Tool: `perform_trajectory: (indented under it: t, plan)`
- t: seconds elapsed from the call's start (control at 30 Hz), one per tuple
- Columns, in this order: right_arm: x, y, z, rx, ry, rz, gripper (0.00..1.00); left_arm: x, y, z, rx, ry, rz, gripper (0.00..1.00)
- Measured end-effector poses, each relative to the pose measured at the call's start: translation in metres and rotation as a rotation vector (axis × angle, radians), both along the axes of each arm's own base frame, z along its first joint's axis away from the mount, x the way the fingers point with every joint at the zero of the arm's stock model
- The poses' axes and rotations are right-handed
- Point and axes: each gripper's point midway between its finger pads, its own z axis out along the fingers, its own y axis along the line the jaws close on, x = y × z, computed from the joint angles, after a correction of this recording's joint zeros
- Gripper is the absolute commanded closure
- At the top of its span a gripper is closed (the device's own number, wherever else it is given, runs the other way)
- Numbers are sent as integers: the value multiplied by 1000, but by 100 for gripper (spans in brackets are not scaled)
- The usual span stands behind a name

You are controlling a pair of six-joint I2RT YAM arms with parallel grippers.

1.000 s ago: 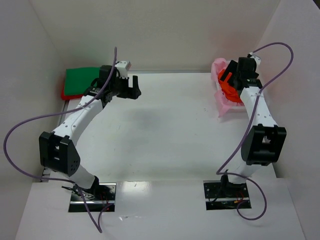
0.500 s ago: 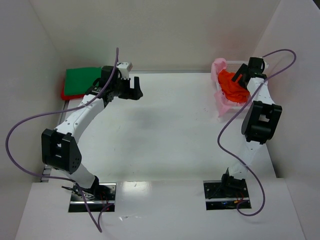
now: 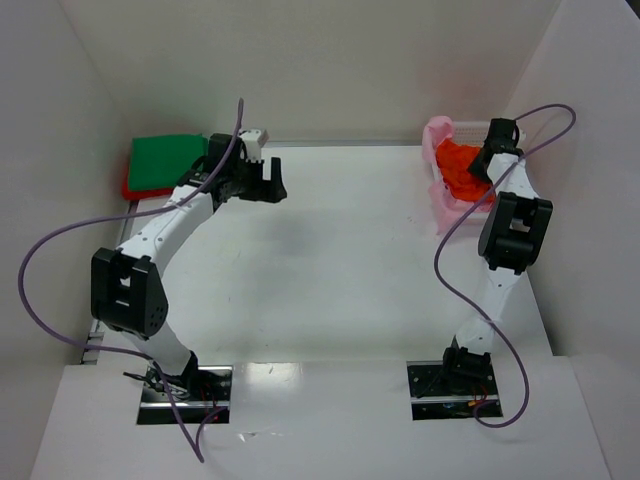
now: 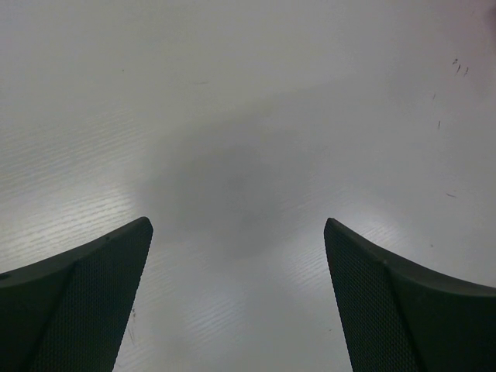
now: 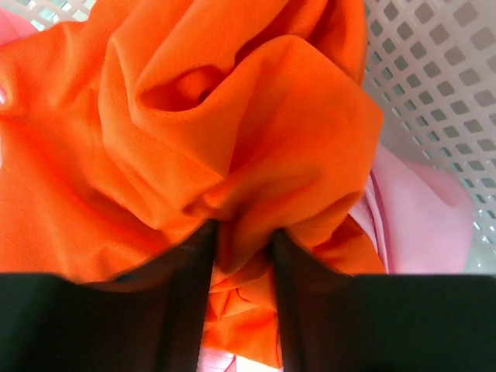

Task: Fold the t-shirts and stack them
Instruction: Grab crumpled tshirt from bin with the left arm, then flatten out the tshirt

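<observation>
Far left, around 10 o'clock on the surface (image 3: 340, 260), there's a green t-shirt (image 3: 165, 160) lying flat on top of a red t-shirt (image 3: 127, 187). You only see a red edge sticking out at its near-left side.

Just right of that pile hangs the left end effector (image 3: 272, 180), spread wide open with nothing in it. The wrist view shows only the two dark fingers (image 4: 77, 310) and bare white surface between them.

The middle of the surface has just a few tiny marks.

Over at 2 o'clock sits the white lattice basket (image 5: 434, 70), tucked in the far right corner. The orange t-shirt (image 5: 232, 139) is crumpled up inside it, and the right end effector (image 5: 242, 248) is down in there too. Its fingers are drawn close together and pinch a bunched fold of the orange cloth. The pink t-shirt (image 5: 422, 217) lies under and beside the orange one, and in the overhead view it spills over the basket's left and near rim onto the surface.
</observation>
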Motion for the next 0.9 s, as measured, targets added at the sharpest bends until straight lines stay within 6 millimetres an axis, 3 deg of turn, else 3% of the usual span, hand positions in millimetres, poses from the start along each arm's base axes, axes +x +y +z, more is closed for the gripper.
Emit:
perform_trajectory:
  t: [0.07, 0.1, 0.23, 0.33, 0.4, 0.47, 0.5, 0.57, 0.6, 0.63, 0.7, 0.73, 0.77, 0.8, 0.83, 0.9]
  plan:
    - [1, 0, 0, 2, 0, -3, 91, 1, 0, -4, 4, 11, 0, 1]
    - [1, 0, -1, 0, 1, -1, 100, 1, 0, -4, 4, 13, 0, 1]
    - [0, 0, 4, -2, 9, 3, 100, 1, -2, -3, 1, 16, -8, 1]
    - [1, 4, 19, 10, -16, 23, 100, -6, -20, 12, -60, 0, -135, 1]
    - [-4, 15, 41, 19, -48, 58, 100, -14, -38, 27, -106, -31, -255, 1]
    - [-8, 30, 79, 18, -109, 98, 100, -28, -65, 46, -144, -80, -404, 1]
    - [-12, 47, 117, 3, -174, 132, 100, -35, -76, 52, -158, -95, -457, 1]
    - [-19, 76, 169, -21, -265, 187, 100, -45, -92, 60, -173, -117, -534, 1]
    - [-25, 97, 196, -30, -316, 226, 100, -53, -103, 64, -184, -132, -586, 1]
    - [-39, 135, 240, -39, -402, 298, 100, -59, -111, 66, -194, -140, -621, 1]
    - [-61, 182, 286, -24, -501, 398, 100, -76, -132, 73, -220, -165, -719, 1]
    - [-77, 206, 310, -5, -555, 455, 100, -78, -135, 74, -225, -170, -732, 1]
    - [-105, 240, 341, 43, -634, 539, 100, -83, -143, 77, -234, -183, -756, 1]
    - [-112, 247, 347, 56, -650, 559, 100, -85, -161, 84, -244, -234, -783, 1]
    - [-134, 263, 363, 98, -695, 603, 100, -85, -168, 88, -250, -255, -784, 1]
    - [-166, 284, 360, 187, -699, 661, 100, -80, -189, 91, -260, -299, -765, 3]
